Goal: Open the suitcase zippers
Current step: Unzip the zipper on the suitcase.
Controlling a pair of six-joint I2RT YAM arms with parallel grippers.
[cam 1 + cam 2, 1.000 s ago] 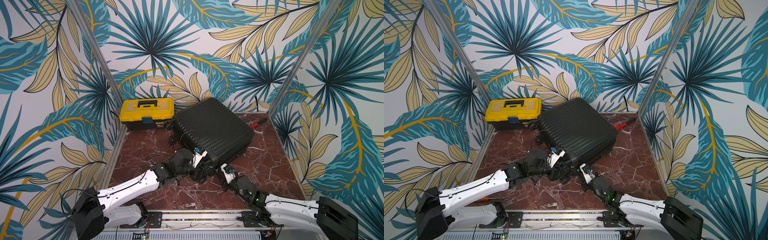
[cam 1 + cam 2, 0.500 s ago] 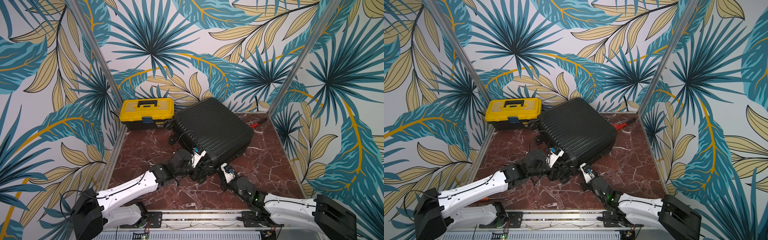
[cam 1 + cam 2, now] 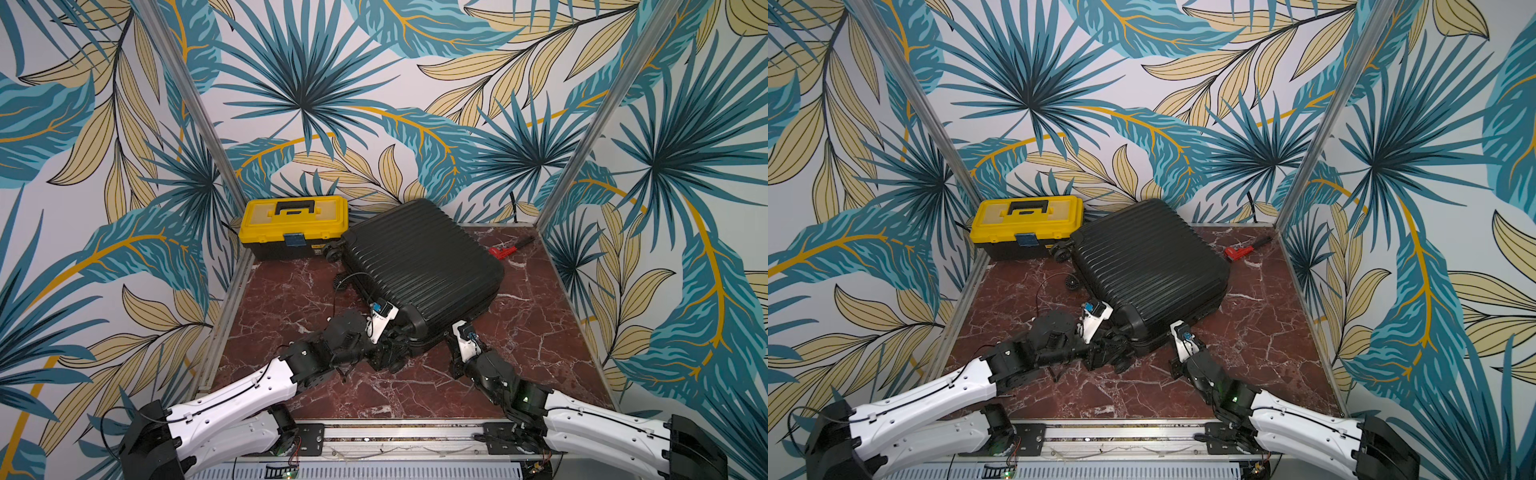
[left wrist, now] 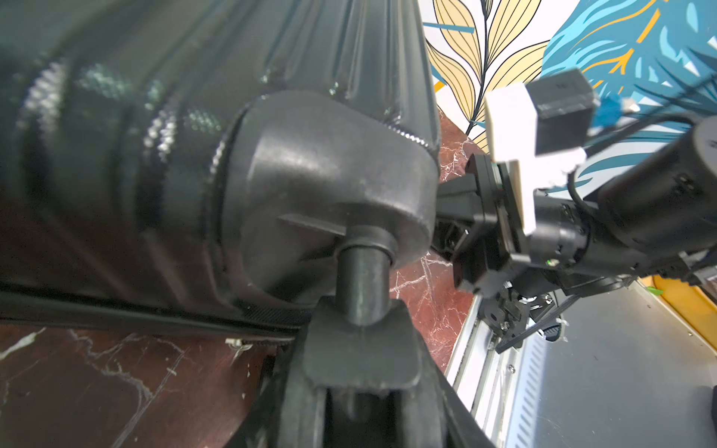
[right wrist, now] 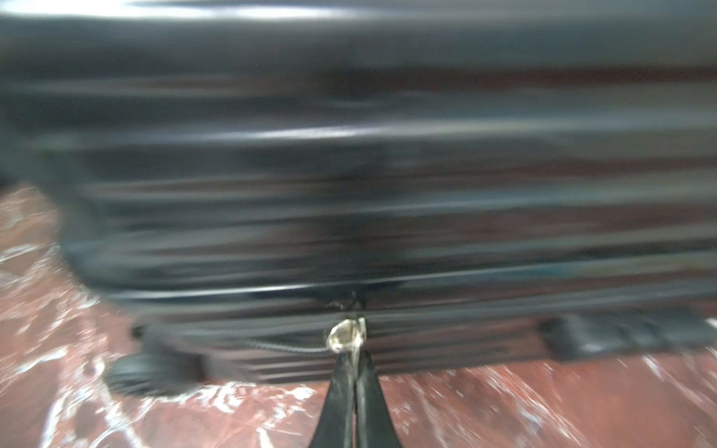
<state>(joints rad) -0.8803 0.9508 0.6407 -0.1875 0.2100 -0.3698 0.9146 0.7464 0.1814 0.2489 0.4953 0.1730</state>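
- The right gripper [image 5: 351, 358] was pinched fully closed on the silver zip pull [image 5: 345, 336], low on the suitcase's near side.
- That wrist view was smeared. We could make out little beyond the pull, the two black fingers [image 5: 337, 395] pressed together, and the dark zip [image 5: 426, 281] running along the suitcase's rim.
- The left gripper [image 3: 391, 353] sat at the suitcase's near left corner, jaws about half apart and clamped on the caster [image 4: 361, 358] under that corner's housing.
- In the left wrist view the zip ran along the rim right beside that caster. We could not tell how far it was undone.
- The suitcase [image 3: 419, 266] lay flat and askew on the marble table [image 3: 540, 332], ribbed face up, shells together, with its near corner between the two arms.
- A yellow toolbox [image 3: 293, 226] stood just beyond the suitcase's far left corner.
- A red tool [image 3: 505, 249] lay off the suitcase's far right side, apart from it.
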